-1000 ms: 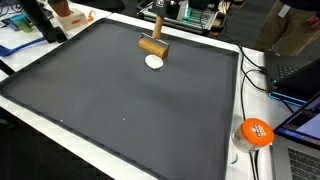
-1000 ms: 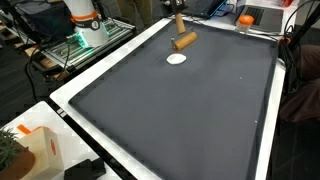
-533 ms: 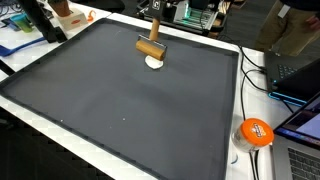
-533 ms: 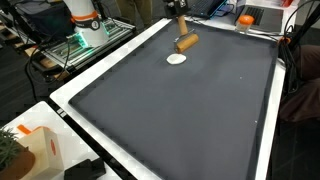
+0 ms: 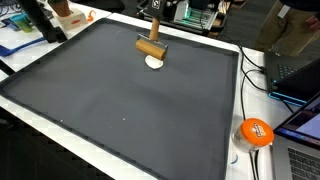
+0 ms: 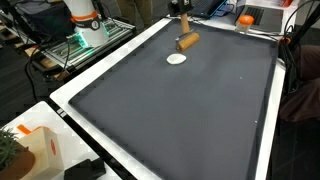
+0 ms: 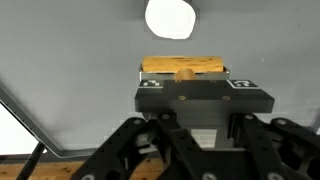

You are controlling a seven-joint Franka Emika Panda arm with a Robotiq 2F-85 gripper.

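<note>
**Pincer holds wooden roller above white disc at far end of dark mat**

In an exterior view, the pincer [image 5: 153,38] comes down from above, closed on a wooden roller [image 5: 150,47]. The roller hangs just over a white disc [image 5: 154,62] on the dark mat [image 5: 120,100], its long axis roughly level and dipping slightly to the right of frame. The top-down grip appears meant to keep the roller flat and clear of the mat. In an exterior view from the opposite end of the counter [image 6: 58,100], the roller [image 6: 187,41] sits just behind the disc [image 6: 177,59], its long axis rising toward the right. In the wrist view, the roller [image 7: 183,66] lies crosswise at the pincer [image 7: 190,78] tip, with the disc [image 7: 170,18] just beyond. The pincer's body hides where the pads meet the wood.
</note>
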